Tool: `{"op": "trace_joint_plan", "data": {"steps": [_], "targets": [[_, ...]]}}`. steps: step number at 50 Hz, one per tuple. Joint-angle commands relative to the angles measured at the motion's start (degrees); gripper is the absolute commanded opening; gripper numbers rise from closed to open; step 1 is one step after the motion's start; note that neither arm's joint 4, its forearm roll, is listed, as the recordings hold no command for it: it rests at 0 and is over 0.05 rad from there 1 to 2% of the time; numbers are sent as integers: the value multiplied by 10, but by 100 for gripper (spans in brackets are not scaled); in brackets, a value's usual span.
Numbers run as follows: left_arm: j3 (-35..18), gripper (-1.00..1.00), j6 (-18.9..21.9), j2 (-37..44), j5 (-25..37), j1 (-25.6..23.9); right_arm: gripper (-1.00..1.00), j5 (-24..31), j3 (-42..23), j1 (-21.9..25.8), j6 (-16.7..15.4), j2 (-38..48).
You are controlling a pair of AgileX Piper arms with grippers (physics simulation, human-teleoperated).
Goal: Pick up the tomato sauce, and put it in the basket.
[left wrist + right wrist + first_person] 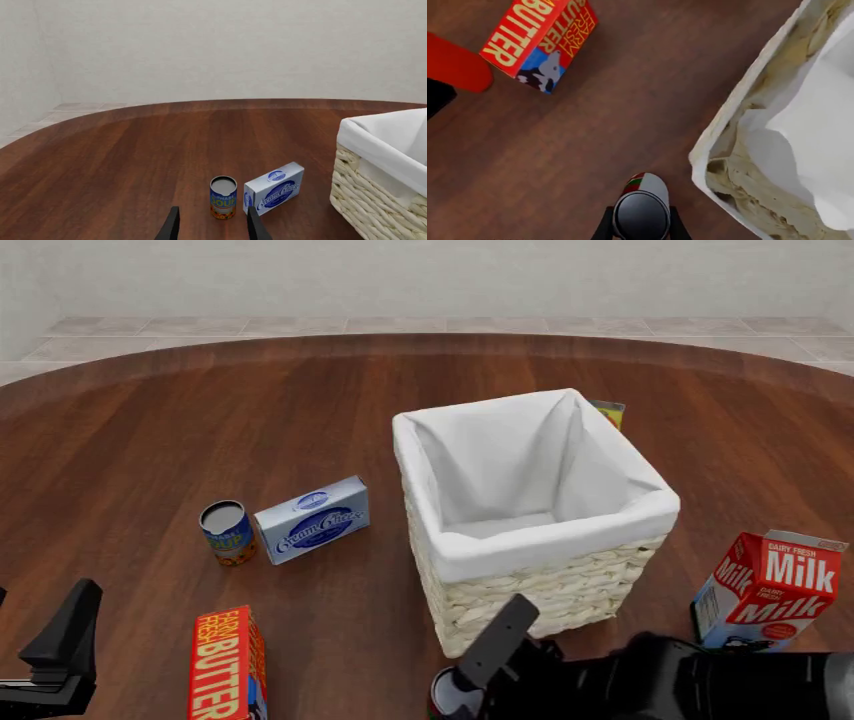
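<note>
Between right pincer (pixel 640 231) fingers: tomato sauce (pixel 642 212).

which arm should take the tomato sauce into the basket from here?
Right. The right gripper already straddles the tomato sauce, a finger on each side, right beside the basket. The left gripper is open and empty, pointing at the blue-and-orange can and cream cheese box.

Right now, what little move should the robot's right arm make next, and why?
Probably lift straight up. The right gripper has its fingers on both sides of the tomato sauce, which sits low on the table just outside the basket, so it likely needs height to clear the rim.
</note>
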Motion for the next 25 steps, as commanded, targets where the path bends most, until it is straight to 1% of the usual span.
{"op": "trace_joint_plan", "data": {"steps": [1, 9, 11, 17, 23, 25], "targets": [[2, 100, 0, -1, -1, 0, -100, 21, -26, 20, 11, -2], [2, 100, 1, -1, -1, 0, -100, 34, -49, 31, 9, -3], [2, 100, 0, -1, -1, 0, -100, 34, -58, 40, 15, 2], [2, 100, 0, -2, -1, 0, -100, 37, -81, 54, 14, 18], [2, 100, 0, -1, -1, 1, -100, 40, -107, 75, 25, 34], [2, 100, 1, -1, -1, 0, -100, 39, -113, 78, 24, 38]]}}
